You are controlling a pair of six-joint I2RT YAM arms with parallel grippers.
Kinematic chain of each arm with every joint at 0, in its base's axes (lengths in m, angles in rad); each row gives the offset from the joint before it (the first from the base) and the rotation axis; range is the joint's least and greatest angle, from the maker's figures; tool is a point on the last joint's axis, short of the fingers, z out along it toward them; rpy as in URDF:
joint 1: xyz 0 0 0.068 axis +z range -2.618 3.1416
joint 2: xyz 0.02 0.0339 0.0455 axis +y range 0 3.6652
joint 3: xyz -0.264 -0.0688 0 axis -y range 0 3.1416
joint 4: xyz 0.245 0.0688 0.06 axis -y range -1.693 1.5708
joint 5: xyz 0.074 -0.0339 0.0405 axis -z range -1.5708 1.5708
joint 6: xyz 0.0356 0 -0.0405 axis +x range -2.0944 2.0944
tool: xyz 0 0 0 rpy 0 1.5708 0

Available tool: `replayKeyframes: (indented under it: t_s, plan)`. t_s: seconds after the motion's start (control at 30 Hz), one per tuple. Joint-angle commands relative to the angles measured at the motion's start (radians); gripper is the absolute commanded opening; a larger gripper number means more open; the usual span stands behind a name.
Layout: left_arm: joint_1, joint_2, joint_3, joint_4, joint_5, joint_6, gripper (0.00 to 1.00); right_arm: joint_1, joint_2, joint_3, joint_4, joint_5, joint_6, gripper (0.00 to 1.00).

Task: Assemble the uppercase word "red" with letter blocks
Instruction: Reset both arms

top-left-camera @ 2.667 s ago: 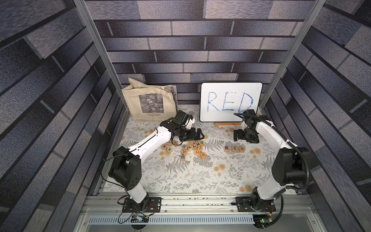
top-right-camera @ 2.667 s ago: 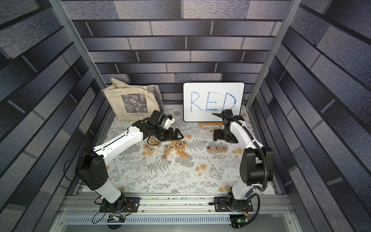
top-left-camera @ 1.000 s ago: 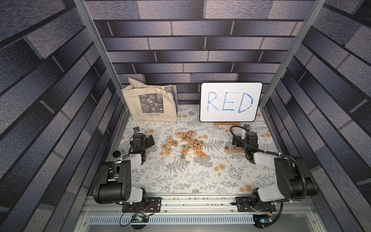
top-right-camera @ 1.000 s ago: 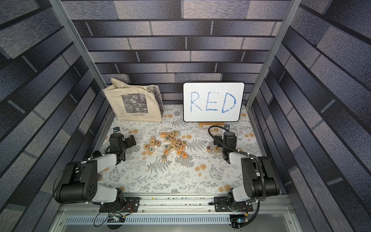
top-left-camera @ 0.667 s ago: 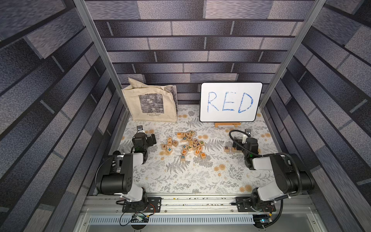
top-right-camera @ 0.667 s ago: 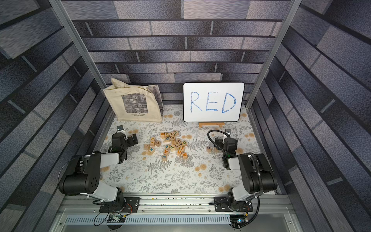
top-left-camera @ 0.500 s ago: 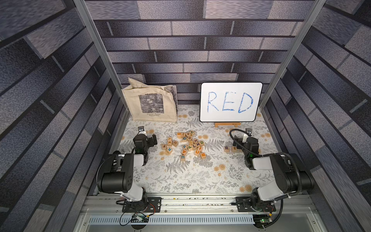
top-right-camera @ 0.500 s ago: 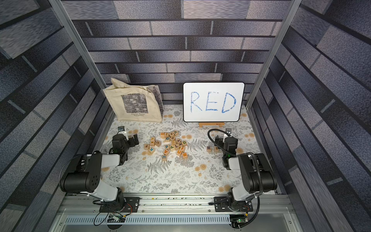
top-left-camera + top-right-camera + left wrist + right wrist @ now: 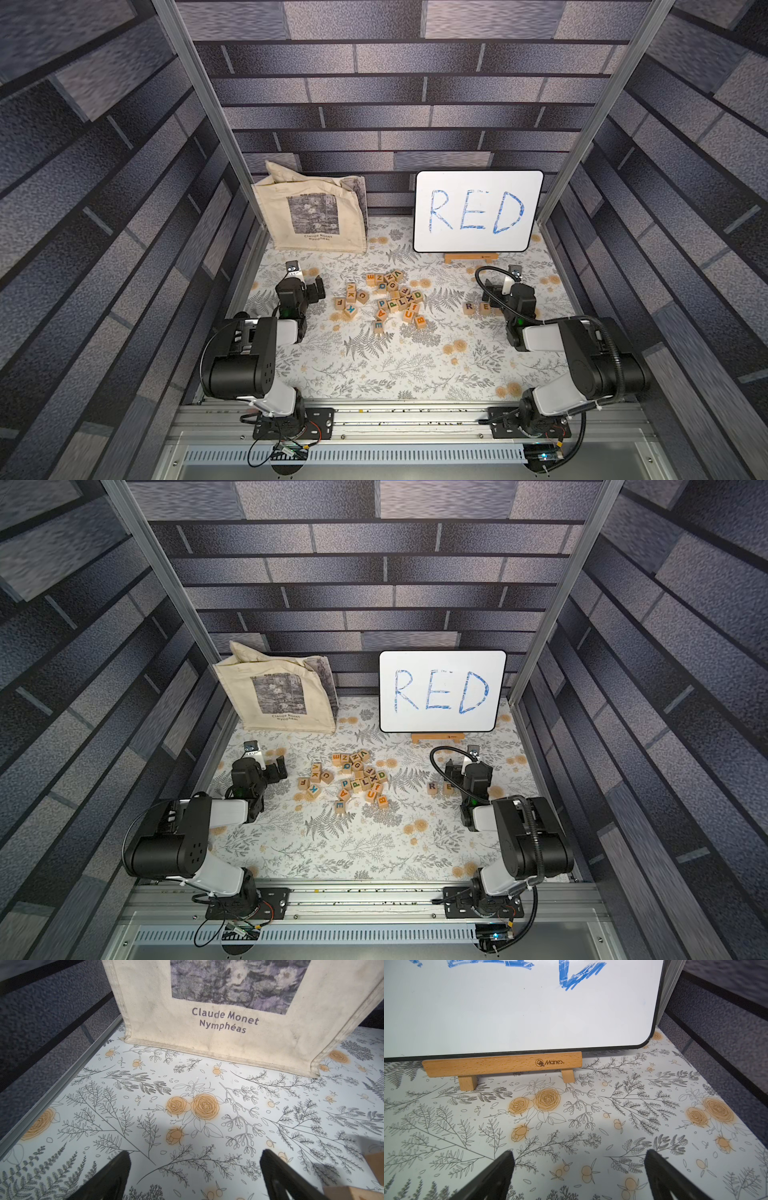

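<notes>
I confirm the pale wooden cube marked purple R (image 9: 468, 307) and the pale wooden cube marked orange E (image 9: 484, 308) side by side on the floral-print desk (image 9: 374, 365); the right arm (image 9: 540, 336) hides the D position, so completion is unverified; the left gripper (image 9: 194, 1155) and right gripper (image 9: 578, 1154) are both released and empty

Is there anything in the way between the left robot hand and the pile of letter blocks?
Nothing visible. Only bare flowered table lies between the left gripper and the letter blocks. Its jaws stand open and empty, facing the tote bag.
</notes>
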Motion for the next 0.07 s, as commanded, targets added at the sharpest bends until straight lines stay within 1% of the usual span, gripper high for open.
replayKeyframes:
  t_s: [0.0,0.03]
  plan:
    - [0.01,0.002,0.005,0.008,0.026,0.009,1.0,-0.006,0.0,0.006,0.038,-0.009,-0.01,1.0]
    - [0.01,0.002,0.002,0.016,0.025,0.009,1.0,-0.007,0.0,0.002,0.044,-0.07,-0.033,1.0]
